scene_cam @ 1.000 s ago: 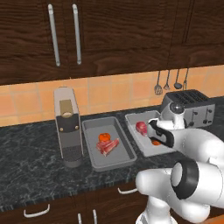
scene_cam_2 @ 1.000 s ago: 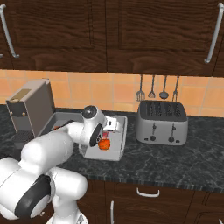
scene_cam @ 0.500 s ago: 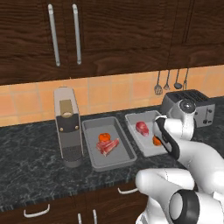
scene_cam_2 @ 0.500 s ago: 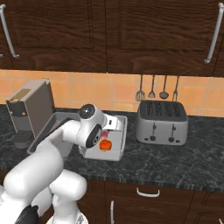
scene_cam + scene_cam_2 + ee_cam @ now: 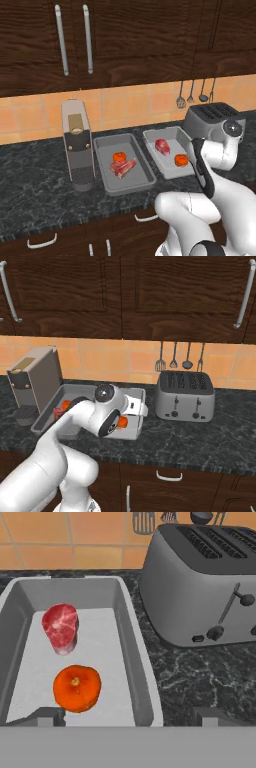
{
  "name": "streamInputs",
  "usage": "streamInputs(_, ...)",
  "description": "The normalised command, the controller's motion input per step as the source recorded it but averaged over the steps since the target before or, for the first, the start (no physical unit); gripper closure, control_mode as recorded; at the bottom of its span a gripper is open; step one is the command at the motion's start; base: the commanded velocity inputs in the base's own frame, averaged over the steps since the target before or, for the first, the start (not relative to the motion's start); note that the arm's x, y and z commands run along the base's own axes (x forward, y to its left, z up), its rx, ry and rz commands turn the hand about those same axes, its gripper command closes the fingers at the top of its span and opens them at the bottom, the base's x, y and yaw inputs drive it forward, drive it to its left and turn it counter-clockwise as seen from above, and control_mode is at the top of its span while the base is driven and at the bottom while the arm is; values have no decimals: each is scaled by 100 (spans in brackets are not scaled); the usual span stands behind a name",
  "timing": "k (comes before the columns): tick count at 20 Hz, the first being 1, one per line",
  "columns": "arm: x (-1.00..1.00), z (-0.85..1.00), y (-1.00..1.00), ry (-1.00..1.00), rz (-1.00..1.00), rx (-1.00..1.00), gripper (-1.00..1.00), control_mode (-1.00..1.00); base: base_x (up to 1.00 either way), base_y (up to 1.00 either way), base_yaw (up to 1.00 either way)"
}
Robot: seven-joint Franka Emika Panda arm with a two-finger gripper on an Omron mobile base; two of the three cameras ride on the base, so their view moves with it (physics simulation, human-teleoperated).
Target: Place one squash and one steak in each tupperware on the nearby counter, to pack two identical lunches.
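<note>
The dark speckled stone surface point(image 5: 35, 185) runs along an orange tiled wall point(image 5: 125, 107), under dark brown wooden upper cabinets point(image 5: 130, 35) with long silver handles. Below its front edge are dark wooden drawers with curved silver handles point(image 5: 169, 476).

On the surface, from left to right in the left base view, stand a tall grey coffee machine point(image 5: 77, 145), two shallow light-grey rectangular tupperware trays side by side, and a silver four-slot toaster point(image 5: 184, 396). Dark kitchen utensils point(image 5: 180, 356) hang on the wall above the toaster.

The left tupperware tray point(image 5: 112, 187) holds a round orange-red squash point(image 5: 119, 156) and a flat red steak with white streaks point(image 5: 123, 167), which touch each other. The right tupperware tray point(image 5: 132, 657) holds a rounder pink-red steak chunk point(image 5: 61, 628) at the wall side and a second orange-red squash point(image 5: 76, 687) nearer to the front; these two are close but apart.

The trays stand just beside each other, and the right tray is near the toaster with a narrow strip of bare stone between them. More bare stone lies in front of the toaster and left of the coffee machine.

The fingers point(image 5: 47, 717) are apart and hold nothing; they hover over the front end of the right tray, one tip near the squash and the other point(image 5: 210, 716) over the stone outside the tray rim.
</note>
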Motion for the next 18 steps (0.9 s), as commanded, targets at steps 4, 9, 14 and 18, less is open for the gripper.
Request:
streamInputs(4,-60,-2,-40,-2,0,0,-100,-100,0,0,0)
streamInputs(9,-67,-1,-46,-5,0,0,-100,-100,0,0,0)
streamInputs(14,-73,-2,-49,-5,0,0,-100,-100,0,0,0)
streamInputs(18,-75,-3,-45,-3,1,0,-100,-100,0,0,0)
